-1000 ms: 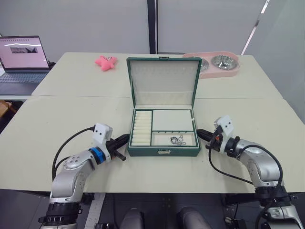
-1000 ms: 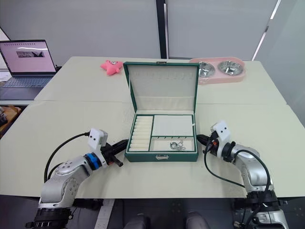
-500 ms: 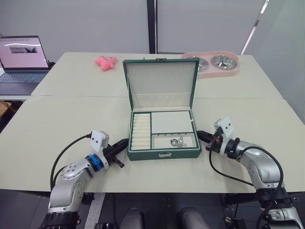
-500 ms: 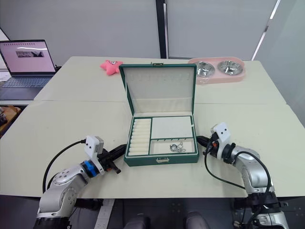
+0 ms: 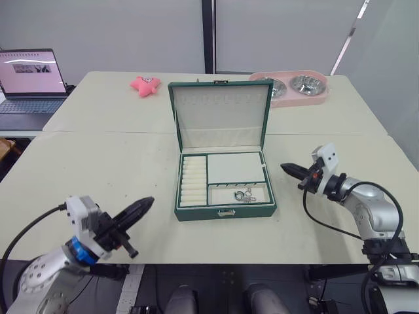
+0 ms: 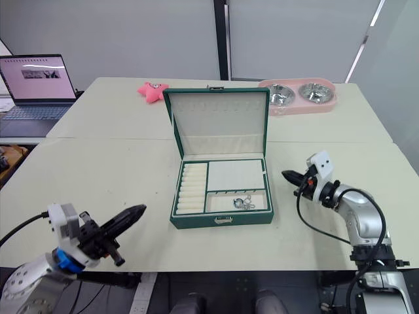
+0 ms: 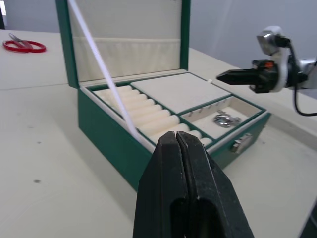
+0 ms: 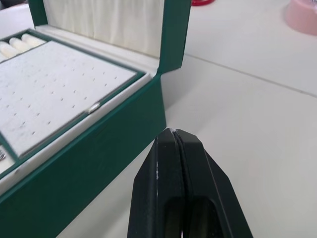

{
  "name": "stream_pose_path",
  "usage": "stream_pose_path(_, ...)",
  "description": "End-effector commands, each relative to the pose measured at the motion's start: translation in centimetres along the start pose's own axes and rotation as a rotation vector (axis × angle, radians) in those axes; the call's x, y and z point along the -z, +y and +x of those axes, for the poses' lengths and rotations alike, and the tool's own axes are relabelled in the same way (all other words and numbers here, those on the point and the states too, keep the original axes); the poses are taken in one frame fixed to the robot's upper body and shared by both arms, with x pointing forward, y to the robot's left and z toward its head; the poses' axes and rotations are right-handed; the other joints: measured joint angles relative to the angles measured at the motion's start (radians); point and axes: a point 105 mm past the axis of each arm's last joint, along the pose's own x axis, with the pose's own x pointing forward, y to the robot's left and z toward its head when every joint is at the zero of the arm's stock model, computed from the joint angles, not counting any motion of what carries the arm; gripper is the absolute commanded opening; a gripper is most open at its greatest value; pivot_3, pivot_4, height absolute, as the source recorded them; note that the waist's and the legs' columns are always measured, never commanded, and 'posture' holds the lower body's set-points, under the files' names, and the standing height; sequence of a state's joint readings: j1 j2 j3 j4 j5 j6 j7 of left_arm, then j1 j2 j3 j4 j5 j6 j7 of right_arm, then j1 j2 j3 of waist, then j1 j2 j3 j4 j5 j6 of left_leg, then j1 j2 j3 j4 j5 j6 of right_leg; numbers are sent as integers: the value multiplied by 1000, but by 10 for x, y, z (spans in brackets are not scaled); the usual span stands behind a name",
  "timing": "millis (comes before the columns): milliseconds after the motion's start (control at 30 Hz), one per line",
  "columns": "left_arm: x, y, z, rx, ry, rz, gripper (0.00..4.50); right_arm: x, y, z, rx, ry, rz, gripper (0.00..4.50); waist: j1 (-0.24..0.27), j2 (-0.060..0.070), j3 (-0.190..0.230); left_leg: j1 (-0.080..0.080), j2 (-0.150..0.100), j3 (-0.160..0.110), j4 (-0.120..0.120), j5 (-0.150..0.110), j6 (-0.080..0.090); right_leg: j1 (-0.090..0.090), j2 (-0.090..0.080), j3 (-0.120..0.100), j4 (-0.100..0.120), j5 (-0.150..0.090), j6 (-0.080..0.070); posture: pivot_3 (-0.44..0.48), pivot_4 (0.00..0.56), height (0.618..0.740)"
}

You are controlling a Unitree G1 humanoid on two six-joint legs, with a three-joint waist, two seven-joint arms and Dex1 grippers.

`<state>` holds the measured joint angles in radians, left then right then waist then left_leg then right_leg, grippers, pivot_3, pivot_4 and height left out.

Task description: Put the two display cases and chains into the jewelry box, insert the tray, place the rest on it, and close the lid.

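Jewelry box (image 5: 224,208), clasp toward robot

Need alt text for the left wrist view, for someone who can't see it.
The left pincer, shut and empty, points at the open jewelry box, whose tray is in place and whose lid stands upright. Small silver chains lie in one front compartment; the right pincer hovers beyond the box.

Laptop (image 5: 29,88) cut off at edge (chains (image 5: 244,194) too small)

2 head views look down over the jewelry box (image 5: 224,190); both wrist views face it closely from opposite sides.
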<state>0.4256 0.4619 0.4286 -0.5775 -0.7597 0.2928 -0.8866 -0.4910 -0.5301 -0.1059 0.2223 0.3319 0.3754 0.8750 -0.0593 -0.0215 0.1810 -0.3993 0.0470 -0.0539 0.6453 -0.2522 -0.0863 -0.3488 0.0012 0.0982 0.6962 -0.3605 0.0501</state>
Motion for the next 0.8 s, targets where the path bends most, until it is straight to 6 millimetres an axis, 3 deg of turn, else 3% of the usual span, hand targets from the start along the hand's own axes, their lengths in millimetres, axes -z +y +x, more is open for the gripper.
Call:
stream_pose_path(33,-17,-14,-5,-1,-65,50,0,-18,-15,0,19,-52,-60,7,1,0,0,0,0,0,0,0,0,0,0,0,0,0,0,0,150,740)
stream_pose_path(333,-20,-47,-32,-92,-111,42,0,-41,-50,15,57,-71,-114,7,-7,0,1,0,0,2,0,0,0,0,0,2,-2,0,0,0,150,740)
stream_pose_path(500,-17,-42,-43,-184,-129,89,0,-53,-57,28,61,-92,-123,7,-14,0,2,0,0,2,0,0,0,0,0,2,-2,0,0,0,150,740)
stream_pose_path(800,-13,-45,-45,-203,-149,109,0,-73,-59,45,62,-105,-163,7,-25,1,3,0,0,2,0,0,0,0,0,2,-3,0,0,0,150,740)
